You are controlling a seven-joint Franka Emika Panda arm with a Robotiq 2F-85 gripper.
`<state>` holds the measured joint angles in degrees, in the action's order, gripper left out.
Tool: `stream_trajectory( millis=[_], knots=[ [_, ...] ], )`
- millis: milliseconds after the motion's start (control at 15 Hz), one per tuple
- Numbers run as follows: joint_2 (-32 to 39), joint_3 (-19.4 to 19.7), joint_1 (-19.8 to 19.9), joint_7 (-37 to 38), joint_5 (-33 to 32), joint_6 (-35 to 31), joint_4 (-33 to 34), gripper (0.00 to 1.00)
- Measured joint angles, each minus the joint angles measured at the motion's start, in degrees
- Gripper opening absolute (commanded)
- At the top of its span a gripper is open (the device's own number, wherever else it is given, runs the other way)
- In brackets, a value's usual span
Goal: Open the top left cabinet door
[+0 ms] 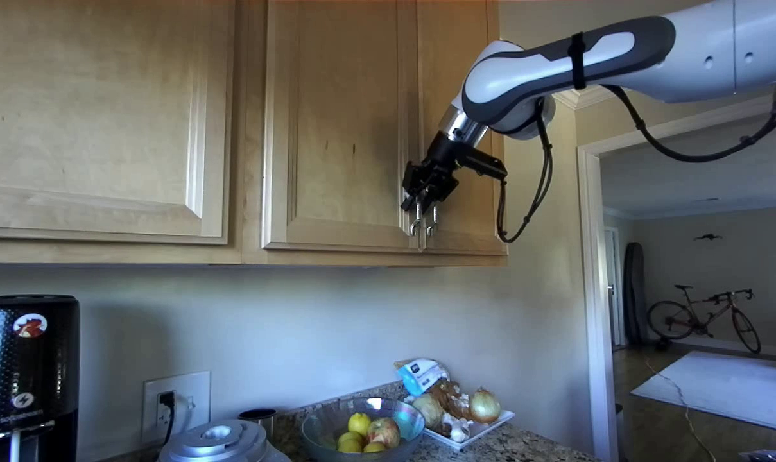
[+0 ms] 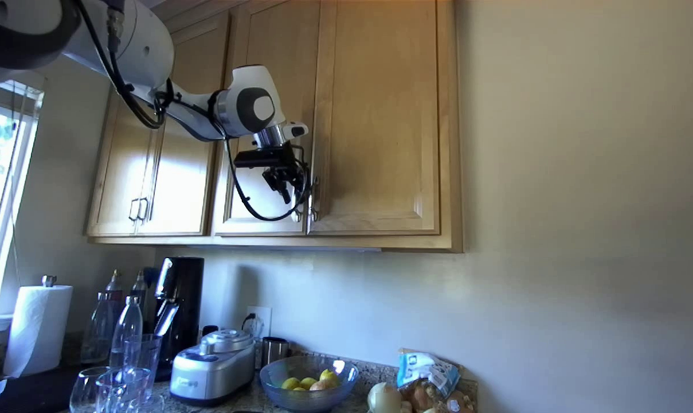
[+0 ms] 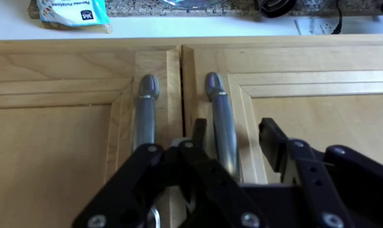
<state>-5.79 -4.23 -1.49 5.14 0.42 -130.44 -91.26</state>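
Observation:
The top left cabinet door (image 1: pixel 339 109) is honey-coloured wood with a recessed panel and stands shut. It also shows in an exterior view (image 2: pixel 283 40), partly behind the arm, and on the right of the inverted wrist view (image 3: pixel 324 133). Its silver vertical bar handle (image 3: pixel 224 126) is near its inner edge; the lower end shows in an exterior view (image 1: pixel 416 226). My black gripper (image 3: pixel 232 125) is open, with one finger on each side of this handle. The handle lies nearer the left finger in the wrist view; contact cannot be told. The gripper also shows in both exterior views (image 1: pixel 423 196) (image 2: pixel 289 192).
The neighbouring door (image 3: pixel 48 152) has a matching handle (image 3: pixel 145 117) close beside my gripper. A wider door (image 1: pixel 92 115) is further left. Below are a glass fruit bowl (image 1: pixel 362 430), a silver appliance (image 2: pixel 214 367), a black machine (image 1: pixel 28 372) and a potato bag (image 2: pixel 426 370).

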Motion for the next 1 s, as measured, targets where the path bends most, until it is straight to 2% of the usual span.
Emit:
stream_trajectory(
  millis=[67,200,267,600,1000],
  knots=[
    [0.0,0.2,0.0,0.0,-0.2,0.2,0.0,0.1],
    [-0.1,0.4,0.0,0.0,-0.7,0.4,0.1,0.07],
    [-0.1,0.3,0.0,-0.3,-1.2,0.5,0.0,0.11],
    [-0.7,0.2,0.0,-3.9,-1.3,0.5,-0.7,0.08],
    [-6.9,0.2,-0.6,-13.6,-0.1,1.3,-6.9,0.1]
  ],
)
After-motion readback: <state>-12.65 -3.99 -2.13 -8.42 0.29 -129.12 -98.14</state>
